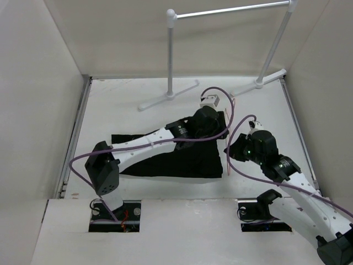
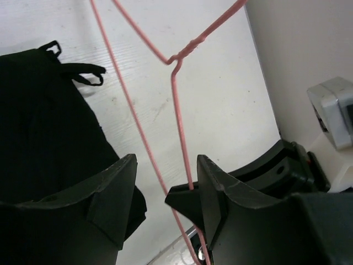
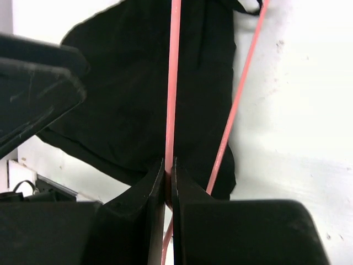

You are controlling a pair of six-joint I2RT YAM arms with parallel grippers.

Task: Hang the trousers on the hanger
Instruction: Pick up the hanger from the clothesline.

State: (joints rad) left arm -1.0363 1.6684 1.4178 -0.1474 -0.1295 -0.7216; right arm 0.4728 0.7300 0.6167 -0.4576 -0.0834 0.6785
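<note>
Right pincer (image 3: 169,165) is clenched on a straight run of the pink wire hanger (image 3: 175,83), which sits at the right edge of the black trousers (image 3: 127,94). Left pincer (image 2: 165,171) is released, fingers spread with hanger wire still beyond their tips, over the trousers' far right corner. Trousers lie spread mid-counter (image 1: 127,105), with the white garment rack (image 1: 171,55) at the far side.

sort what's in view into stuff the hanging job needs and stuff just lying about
Job:
- trousers
- hanger
- right gripper, shut on the hanger's wire
- left gripper, open just short of the wire

Just there:
- white garment rack
- table
</note>
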